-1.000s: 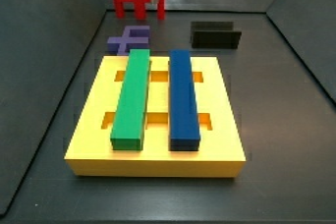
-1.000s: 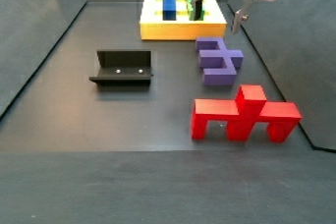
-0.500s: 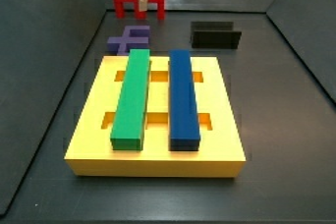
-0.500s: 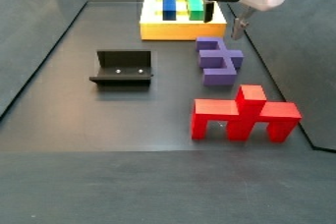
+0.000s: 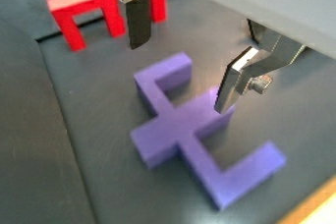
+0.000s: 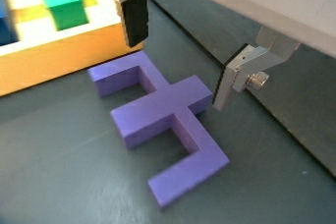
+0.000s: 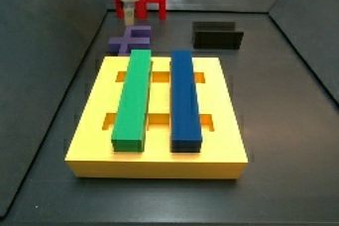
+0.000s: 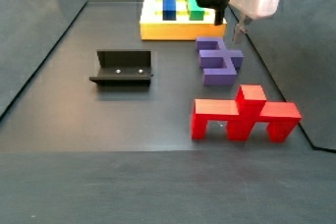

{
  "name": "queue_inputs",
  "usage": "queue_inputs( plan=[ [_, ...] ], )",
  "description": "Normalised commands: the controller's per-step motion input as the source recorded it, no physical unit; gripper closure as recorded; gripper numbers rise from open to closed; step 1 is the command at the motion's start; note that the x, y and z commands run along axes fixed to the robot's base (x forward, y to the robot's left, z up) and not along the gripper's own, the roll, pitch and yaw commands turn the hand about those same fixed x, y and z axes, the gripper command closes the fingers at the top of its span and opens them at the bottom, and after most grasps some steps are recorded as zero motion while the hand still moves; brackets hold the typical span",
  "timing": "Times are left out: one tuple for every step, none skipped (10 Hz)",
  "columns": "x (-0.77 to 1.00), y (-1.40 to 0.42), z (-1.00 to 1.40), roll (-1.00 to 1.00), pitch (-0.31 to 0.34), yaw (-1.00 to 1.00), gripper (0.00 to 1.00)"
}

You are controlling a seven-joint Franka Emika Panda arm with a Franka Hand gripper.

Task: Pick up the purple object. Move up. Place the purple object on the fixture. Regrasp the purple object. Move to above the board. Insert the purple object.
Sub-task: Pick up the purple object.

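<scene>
The yellow board [image 7: 159, 121], with its green bar [image 7: 131, 98] and blue bar [image 7: 184, 99] fitted in, takes up about a third of the floor in a side view. From its middle, the purple object [image 7: 129, 41] lies flat at about eleven o'clock, just off its far edge. The red legged piece [image 8: 246, 114] stands beyond that, and the fixture [image 8: 122, 68] sits well apart, at about one o'clock.

The gripper [image 5: 187, 59] hangs over the purple object with its fingers [image 6: 234, 78] spread apart and nothing between them, one to each side of the crossing bar in both wrist views.

I'd say the pick-up step is in hand, with no grasp made yet. What seems called for next is a straight descent, then closing on the bar.

The piece is a blocky matte purple cross [image 6: 161, 120] with square edges, which should give flat faces to grip.
</scene>
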Motion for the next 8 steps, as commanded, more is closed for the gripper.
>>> queue_inputs(
  plan=[
    [-0.32,-0.17,-0.44,0.00,0.000,-0.68,0.00],
    [-0.35,-0.12,-0.42,0.00,0.000,-0.68,0.00],
    [-0.43,-0.11,-0.32,0.00,0.000,-0.64,0.00],
    [-0.18,-0.10,-0.22,0.12,0.000,-0.26,0.00],
    [-0.01,-0.11,-0.24,0.13,0.000,-0.11,0.00],
    [0.00,0.00,-0.31,0.09,0.000,-0.12,0.00],
    [-0.01,0.01,-0.34,0.07,0.000,-0.09,0.00],
    [-0.05,0.00,-0.27,0.03,0.000,-0.09,0.00]
  ],
)
